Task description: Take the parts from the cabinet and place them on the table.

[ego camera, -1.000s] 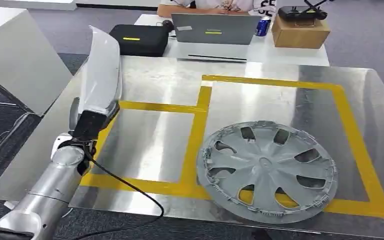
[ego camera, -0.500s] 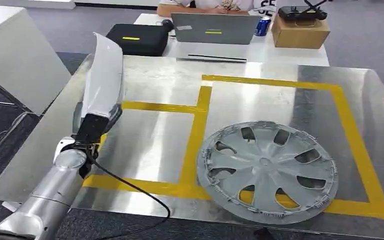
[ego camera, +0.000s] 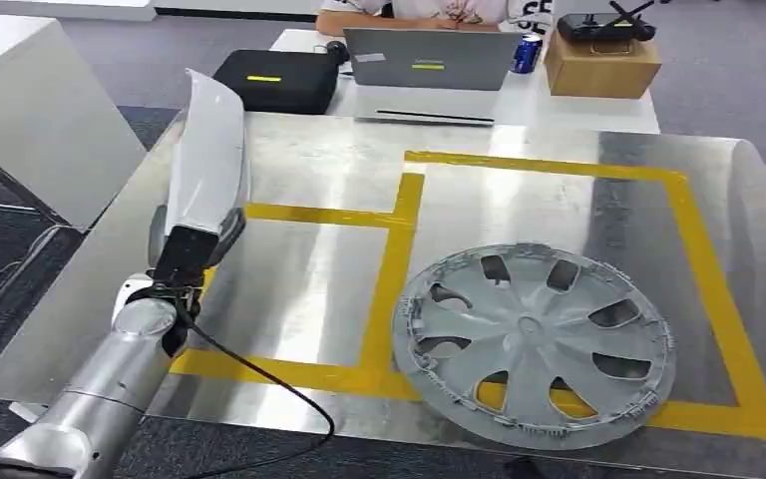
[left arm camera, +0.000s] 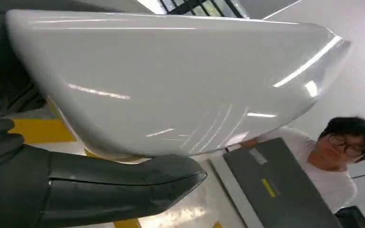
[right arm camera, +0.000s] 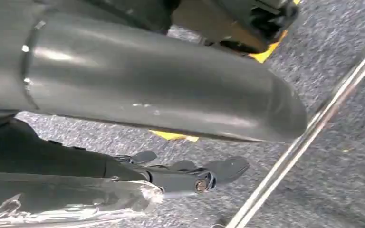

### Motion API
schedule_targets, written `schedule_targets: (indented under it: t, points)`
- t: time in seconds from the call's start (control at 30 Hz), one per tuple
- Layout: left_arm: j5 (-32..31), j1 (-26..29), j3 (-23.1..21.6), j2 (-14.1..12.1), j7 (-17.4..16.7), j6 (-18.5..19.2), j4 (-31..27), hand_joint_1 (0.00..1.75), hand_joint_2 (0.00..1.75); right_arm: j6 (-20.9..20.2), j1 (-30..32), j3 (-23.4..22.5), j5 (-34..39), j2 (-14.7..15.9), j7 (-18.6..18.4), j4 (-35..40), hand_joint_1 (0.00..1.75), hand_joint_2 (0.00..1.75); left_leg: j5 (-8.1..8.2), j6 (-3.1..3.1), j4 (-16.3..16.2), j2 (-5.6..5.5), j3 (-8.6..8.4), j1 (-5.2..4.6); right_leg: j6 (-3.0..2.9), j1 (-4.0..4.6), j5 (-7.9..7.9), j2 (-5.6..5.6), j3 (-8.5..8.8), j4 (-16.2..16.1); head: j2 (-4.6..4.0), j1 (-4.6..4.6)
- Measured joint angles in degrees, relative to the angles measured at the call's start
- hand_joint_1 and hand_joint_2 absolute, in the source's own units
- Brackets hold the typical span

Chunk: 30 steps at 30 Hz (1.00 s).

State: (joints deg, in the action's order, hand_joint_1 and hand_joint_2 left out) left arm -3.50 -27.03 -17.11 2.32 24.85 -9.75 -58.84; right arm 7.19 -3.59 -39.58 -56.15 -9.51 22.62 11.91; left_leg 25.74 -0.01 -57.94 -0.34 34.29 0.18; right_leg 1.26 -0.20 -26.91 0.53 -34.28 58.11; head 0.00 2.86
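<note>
Holding a long white glossy part point(ego camera: 209, 160) upright at the left of the head view, the left hand point(ego camera: 182, 254) grips its lower end over the left edge of the metal table point(ego camera: 299, 289); the left wrist view shows the thumb point(left arm camera: 123, 183) pressed under the part's curved shell. Against the earlier frames the part has shifted slightly rightward and inward over the table, so the carry looks nearly done and the set-down, probably into the left yellow-taped box point(ego camera: 389, 249), is next. Right of centre, the grey wheel cover point(ego camera: 534, 344) lies flat where it lay before, straddling the tape. The right hand point(right arm camera: 190, 175) hangs low over carpet, fingers loosely apart and holding nothing.
</note>
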Motion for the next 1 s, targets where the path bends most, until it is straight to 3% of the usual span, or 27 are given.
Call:
schedule_targets:
  t: [0.07,0.1,0.17,0.2,0.23,0.27,0.3,0.37,0.43,0.53,0.6,0.63,0.7,0.73,0.77,0.8,0.87,0.9,0.93,1.0]
  points:
    - [0.3,0.0,0.0,0.0,-0.1,0.5,0.1,1.75,1.75,0.0,0.0,0.2,0.2,0.0,0.0,0.0,0.00,0.00,0.69,-0.71,-0.3,0.01,0.04,0.22,-0.98,-0.37,0.51,-0.12,0.35,-0.7,0.00,0.07]
    - [0.4,0.0,0.0,-0.1,-0.2,0.8,0.2,1.75,1.75,0.0,-0.1,0.3,0.3,0.0,0.1,0.0,0.00,0.00,2.10,-0.93,-2.0,0.08,0.69,0.16,-1.19,-0.30,0.57,-0.09,0.41,-0.9,0.00,-0.37]
    - [0.6,0.1,0.0,-0.2,-0.2,1.1,0.4,1.75,1.75,0.0,-0.1,0.4,0.6,0.0,0.1,0.0,0.00,0.00,6.61,-1.28,-10.4,0.09,4.44,0.22,-1.45,-0.27,0.53,-0.11,0.40,-0.9,0.00,-0.44]
    - [0.8,0.4,0.0,-0.2,-0.2,1.3,0.6,1.75,1.75,0.0,-0.1,0.5,0.7,0.0,0.1,0.0,0.00,0.00,8.24,-1.38,-14.6,0.09,6.48,0.21,-1.48,-0.23,0.51,-0.13,0.38,-0.9,0.00,-0.44]
    - [1.0,0.7,0.0,-0.2,-0.2,1.5,0.8,1.75,1.75,0.0,0.0,0.6,0.7,0.0,0.1,0.0,0.00,0.00,8.66,-1.42,-17.2,0.10,7.73,0.22,-1.49,-0.20,0.51,-0.12,0.37,-0.8,0.00,-0.48]
    - [1.1,0.9,0.0,-0.2,-0.2,1.6,1.0,1.75,1.75,0.0,0.0,0.7,0.7,0.0,0.1,0.0,0.00,0.00,7.70,-1.39,-16.9,0.10,7.54,0.22,-1.52,-0.19,0.49,-0.09,0.39,-0.8,0.00,-0.42]
    - [1.1,1.1,0.0,-0.2,-0.2,1.7,1.2,1.75,1.75,0.0,0.0,0.7,0.8,0.0,0.1,0.0,0.00,0.00,5.54,-1.26,-14.4,0.10,6.41,0.22,-1.52,-0.15,0.47,-0.02,0.39,-0.7,0.00,-0.48]
    - [1.2,1.1,-0.1,-0.2,-0.2,1.9,1.3,1.73,1.75,0.0,0.0,0.9,0.9,0.0,0.1,0.0,0.00,0.00,0.27,-0.64,-4.6,0.11,1.58,0.16,-1.43,-0.07,0.34,0.10,0.52,-0.5,0.00,-0.50]
    - [1.3,1.0,-0.2,-0.1,-0.3,2.0,1.4,1.75,1.75,0.0,0.0,1.0,1.1,0.0,0.1,0.0,0.00,0.00,0.38,-0.13,-0.1,0.17,-0.53,-0.13,-1.02,0.36,0.15,0.08,0.09,-0.1,0.00,-0.44]
    - [1.2,1.5,-0.9,0.0,-0.9,2.1,1.8,1.62,1.75,0.1,0.0,1.2,1.7,0.0,-0.3,0.0,0.00,0.00,0.43,0.42,0.0,0.03,-0.16,-0.30,-0.17,0.10,0.39,-0.12,-0.03,-0.5,0.00,-0.39]
    - [1.1,1.5,-1.3,0.1,-1.4,2.1,2.0,1.62,1.75,0.2,0.0,1.3,2.1,0.0,-0.4,0.0,0.00,0.00,0.07,1.09,0.5,0.13,-0.54,0.24,0.42,0.11,-0.93,-0.16,-0.99,1.0,0.00,-0.24]
    - [1.1,1.5,-1.5,0.2,-1.4,2.1,2.0,1.62,1.75,0.2,0.0,1.3,2.1,0.0,-0.5,0.0,0.00,0.00,0.10,1.35,0.5,0.15,-0.55,0.27,0.68,0.02,-2.80,-0.16,-2.34,4.1,0.00,0.09]
    - [1.1,1.8,-1.9,0.3,-1.7,2.1,2.4,1.62,1.75,0.2,0.1,1.3,2.3,0.0,-0.5,0.0,0.00,0.00,0.17,1.47,0.5,0.20,-0.51,0.21,1.11,-0.20,-7.13,-0.17,-7.12,14.1,0.00,0.04]
    - [1.1,2.1,-2.1,0.3,-1.7,2.2,2.6,1.62,1.75,0.2,0.3,1.3,2.4,0.0,-0.5,0.0,0.00,0.00,0.18,1.48,0.5,0.20,-0.53,0.21,1.26,-0.22,-7.92,-0.17,-8.70,17.2,0.00,0.09]
    - [1.1,2.4,-2.3,0.3,-1.7,2.2,2.9,1.75,1.75,0.2,0.4,1.4,2.5,0.0,-0.5,0.0,0.00,0.00,0.19,1.48,0.5,0.19,-0.57,0.21,1.33,-0.31,-7.29,-0.18,-9.01,17.5,0.00,0.04]
    - [1.1,2.5,-2.4,0.3,-1.7,2.2,3.1,1.75,1.75,0.2,0.5,1.4,2.5,0.0,-0.4,0.0,0.00,0.00,0.23,1.44,0.4,0.15,-0.60,0.21,1.35,-0.40,-5.53,-0.19,-8.01,15.4,0.00,0.09]
    - [1.1,2.5,-2.5,0.4,-1.7,2.3,3.4,1.75,1.75,0.2,0.5,1.4,2.6,0.0,-0.3,0.0,0.00,0.00,0.40,1.17,0.4,0.03,-0.86,0.25,1.23,-0.56,-0.34,-0.25,-2.89,5.1,0.00,0.09]
    - [1.1,2.5,-2.5,0.4,-1.7,2.3,3.5,1.75,1.75,0.2,0.4,1.4,2.7,0.0,-0.3,0.0,0.00,0.00,0.56,0.89,0.4,0.03,-0.94,0.21,1.09,-0.59,0.33,-0.33,-0.75,0.6,0.00,0.11]
    - [1.2,2.5,-2.5,0.4,-1.7,2.4,3.5,1.75,1.75,0.2,0.3,1.5,2.7,0.0,-0.3,0.0,0.00,0.00,0.67,0.57,0.1,0.01,-0.60,-0.24,0.88,-0.42,-0.16,-0.27,0.40,-0.4,0.00,0.13]
    - [1.3,2.7,-2.5,0.4,-2.1,2.5,3.8,1.75,1.75,0.3,0.4,1.6,3.1,0.0,-0.4,0.0,0.00,0.00,0.46,0.17,0.2,0.03,-0.53,-0.18,0.36,-0.34,-0.09,-0.12,0.04,-0.1,0.00,-0.13]
